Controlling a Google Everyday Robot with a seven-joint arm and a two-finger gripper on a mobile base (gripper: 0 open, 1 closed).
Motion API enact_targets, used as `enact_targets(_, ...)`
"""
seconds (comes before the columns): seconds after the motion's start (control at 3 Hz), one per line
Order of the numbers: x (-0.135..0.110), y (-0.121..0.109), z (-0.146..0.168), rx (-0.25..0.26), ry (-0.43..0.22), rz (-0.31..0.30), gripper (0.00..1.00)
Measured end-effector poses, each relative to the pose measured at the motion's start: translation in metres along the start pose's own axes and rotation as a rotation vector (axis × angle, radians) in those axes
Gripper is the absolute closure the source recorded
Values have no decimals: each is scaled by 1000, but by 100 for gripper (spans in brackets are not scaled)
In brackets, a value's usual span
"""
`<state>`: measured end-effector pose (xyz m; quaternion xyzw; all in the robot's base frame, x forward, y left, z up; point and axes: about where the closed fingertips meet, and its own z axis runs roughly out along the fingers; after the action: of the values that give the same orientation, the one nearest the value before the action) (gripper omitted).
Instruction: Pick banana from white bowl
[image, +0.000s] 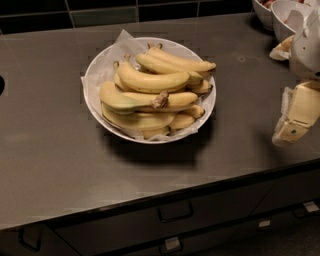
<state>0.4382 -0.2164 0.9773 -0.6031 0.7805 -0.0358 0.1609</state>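
Observation:
The white bowl (100, 65), wide and shallow with crinkled paper lining, stands on the dark counter left of the middle. It holds a heap of several yellow bananas. The banana (122, 100), thick and pale yellow with a frayed brown stem stub, lies at the bowl's left front, its stub pointing to the heap's middle. My gripper (295, 120), cream and white, hangs at the right edge of the view above the counter, well to the right of the bowl and touching nothing.
Smaller white bowls (282, 15) with food stand at the back right corner, just behind my arm. A black tiled wall (100, 12) runs along the back. The counter's front edge (150, 202) has drawers with handles (175, 211) below it.

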Motion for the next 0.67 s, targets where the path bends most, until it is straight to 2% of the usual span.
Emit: enact_targets(0.67, -5, -1, -2, 7, -6, -12, 0)
